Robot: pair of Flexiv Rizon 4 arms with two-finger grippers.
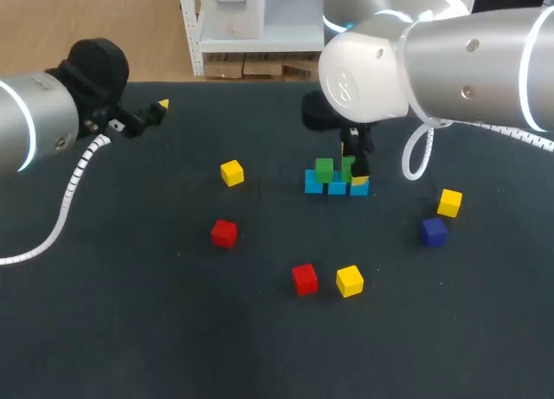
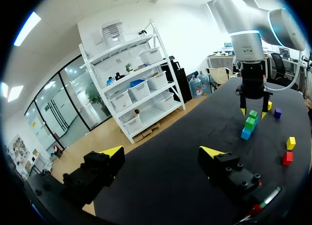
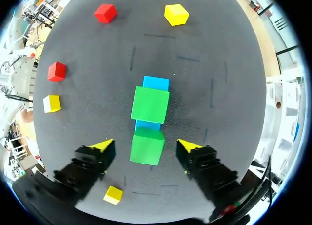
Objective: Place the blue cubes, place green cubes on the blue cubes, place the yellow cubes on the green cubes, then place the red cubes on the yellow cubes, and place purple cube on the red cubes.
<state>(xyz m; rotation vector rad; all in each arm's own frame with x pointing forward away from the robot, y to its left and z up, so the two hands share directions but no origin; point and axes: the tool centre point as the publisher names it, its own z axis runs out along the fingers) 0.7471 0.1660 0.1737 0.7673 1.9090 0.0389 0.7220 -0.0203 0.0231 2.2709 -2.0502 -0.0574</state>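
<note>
Robotics lab: left arm and right arm at dark table

two rounded silver arms, glowing white rings, white coiled cables, black fingers with yellow tips

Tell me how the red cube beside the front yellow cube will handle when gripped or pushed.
The red cube looks rigid and flat-faced, so it probably slides rather than rolls. It seems small, likely light. Its square sides should suit a pinch, though they may be slick.
</note>
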